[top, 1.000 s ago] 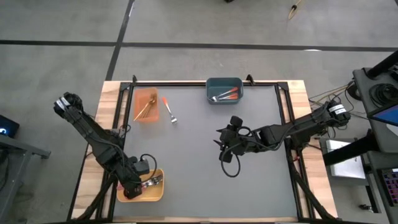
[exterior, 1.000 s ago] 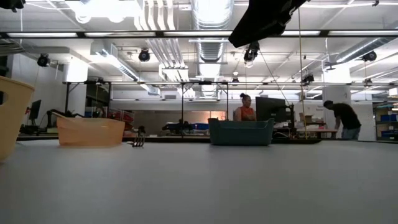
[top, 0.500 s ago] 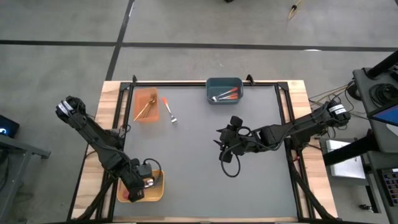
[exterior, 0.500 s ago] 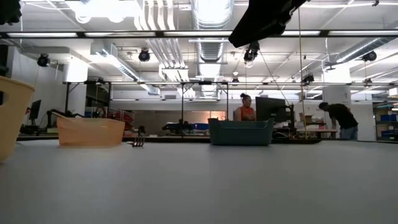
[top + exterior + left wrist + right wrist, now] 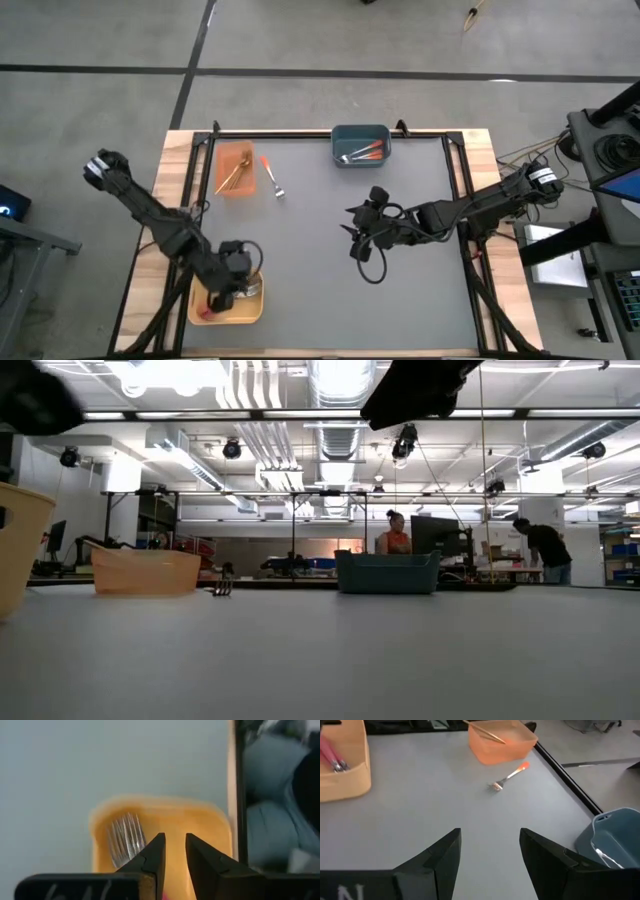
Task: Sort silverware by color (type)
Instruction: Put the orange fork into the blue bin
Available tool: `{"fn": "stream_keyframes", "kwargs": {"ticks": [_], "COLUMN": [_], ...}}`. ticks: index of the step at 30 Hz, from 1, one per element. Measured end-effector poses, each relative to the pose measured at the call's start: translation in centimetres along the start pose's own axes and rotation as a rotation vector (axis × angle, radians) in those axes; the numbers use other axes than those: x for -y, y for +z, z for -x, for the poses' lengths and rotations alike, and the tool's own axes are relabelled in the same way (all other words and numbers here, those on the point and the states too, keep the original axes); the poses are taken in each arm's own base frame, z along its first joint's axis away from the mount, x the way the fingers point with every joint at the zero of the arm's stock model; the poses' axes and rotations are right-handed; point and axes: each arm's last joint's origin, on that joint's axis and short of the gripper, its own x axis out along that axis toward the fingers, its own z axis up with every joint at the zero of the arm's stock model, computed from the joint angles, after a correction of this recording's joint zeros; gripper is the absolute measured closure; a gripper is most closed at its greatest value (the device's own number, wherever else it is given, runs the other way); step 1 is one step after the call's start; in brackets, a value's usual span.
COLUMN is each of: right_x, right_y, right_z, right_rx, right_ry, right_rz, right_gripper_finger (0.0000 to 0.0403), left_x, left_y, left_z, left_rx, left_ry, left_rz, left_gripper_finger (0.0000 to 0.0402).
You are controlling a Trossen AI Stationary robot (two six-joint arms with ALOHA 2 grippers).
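A fork with an orange handle (image 5: 271, 175) (image 5: 510, 776) lies flat on the grey table beside the orange bin (image 5: 234, 168), which holds thin gold forks. The blue-grey bin (image 5: 361, 146) holds orange-handled forks. Pink-handled forks lie in the yellow bin (image 5: 250, 308); their silver tines (image 5: 127, 842) show in the left wrist view. My left gripper (image 5: 174, 845) hovers above the yellow bin (image 5: 210, 827), fingers a little apart and holding nothing. My right gripper (image 5: 490, 845) hangs half open over the table's middle (image 5: 365, 238), well away from the lone fork.
The three bins stand along the table's left and far sides: yellow at the near left (image 5: 20, 545), orange at the far left (image 5: 145, 572), blue-grey at the far middle (image 5: 388, 573). Bare grey mat (image 5: 320, 290) spreads between them. People stand in the room behind.
My left gripper has shifted a little toward the table's far right, still above the yellow bin. The right arm has kept still.
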Motion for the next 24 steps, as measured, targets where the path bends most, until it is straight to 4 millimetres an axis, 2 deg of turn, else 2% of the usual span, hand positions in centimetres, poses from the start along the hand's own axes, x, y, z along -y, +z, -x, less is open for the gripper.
{"fn": "stream_keyframes", "kwargs": {"ticks": [8,13,19,24], "right_x": [-0.2,-0.2,0.4,0.8], "right_y": [0.9,1.8,2.1,2.2], "right_z": [0.0,0.0,-0.3,-0.5], "right_rx": [0.083,0.158,0.175,0.174], "right_ry": [0.021,0.036,0.02,0.008], "right_rz": [-0.077,-0.111,-0.128,-0.143], "right_gripper_finger": [0.0209,0.0209,0.0209,0.0209], "left_x": [-1.9,-3.3,-5.0,-5.9], "left_y": [4.4,6.0,7.0,7.2], "left_z": [2.7,3.3,3.4,3.4], "left_rx": [0.335,0.455,0.493,0.471], "left_ry": [-0.026,0.124,0.366,0.449], "left_rz": [-0.312,-0.45,-0.473,-0.492], "left_gripper_finger": [0.0361,0.0362,0.0362,0.0362]}}
